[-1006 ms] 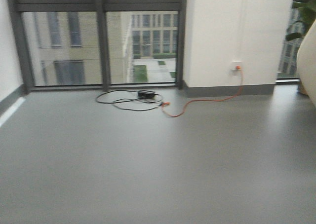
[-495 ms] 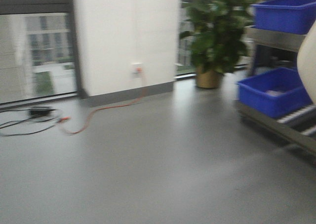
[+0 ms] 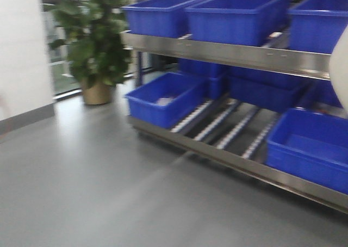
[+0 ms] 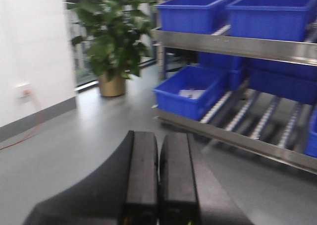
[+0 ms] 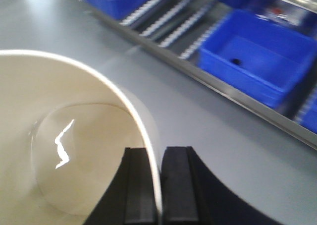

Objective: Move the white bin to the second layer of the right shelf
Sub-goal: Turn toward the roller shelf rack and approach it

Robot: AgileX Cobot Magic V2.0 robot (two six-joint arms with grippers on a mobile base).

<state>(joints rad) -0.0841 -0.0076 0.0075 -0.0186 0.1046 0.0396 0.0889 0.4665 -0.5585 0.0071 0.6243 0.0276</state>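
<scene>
Diffuse daylight, moderately bright, enters from the window (image 3: 58, 78) behind the plant (image 3: 89, 40), whose foliage reads dark against it. Motion blur softens all three views, most strongly the blue crates (image 3: 163, 97) and roller lanes (image 3: 234, 130) in the front view and the whole background of the right wrist view. The grey floor (image 3: 81, 165) carries a broad pale sheen, and the steel front bar (image 3: 228, 52) gives dull reflections. A sharp white glare streak lies on the base inside the white bin (image 5: 64, 131). The black fingers (image 4: 141, 175) of the left gripper (image 4: 158, 136), close to the lens, show little detail.
</scene>
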